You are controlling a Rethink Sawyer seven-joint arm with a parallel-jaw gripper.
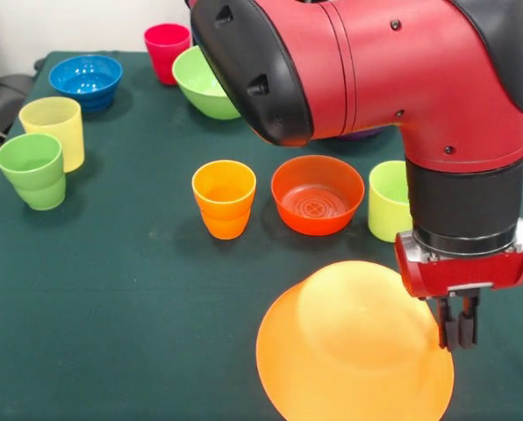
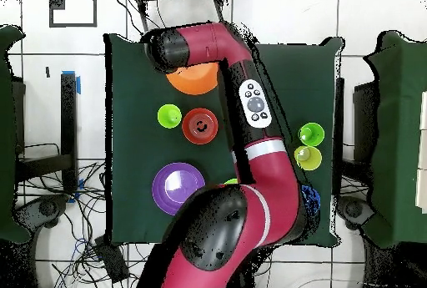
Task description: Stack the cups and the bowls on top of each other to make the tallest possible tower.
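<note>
The very large orange bowl lies upside down at the table's near edge; it also shows in the overhead view. My gripper hangs at its right edge, fingers close together, with nothing visibly between them. Behind the orange bowl stand an orange cup, the small red-orange bowl and a lime green cup. At the left stand a green cup and a pale yellow cup. The blue bowl, red cup and green bowl stand at the back. The purple bowl shows in the overhead view.
The table has a dark green cloth. My arm's thick red link spans the back right and hides most of what stands there. The table's edges run close to the outer cups.
</note>
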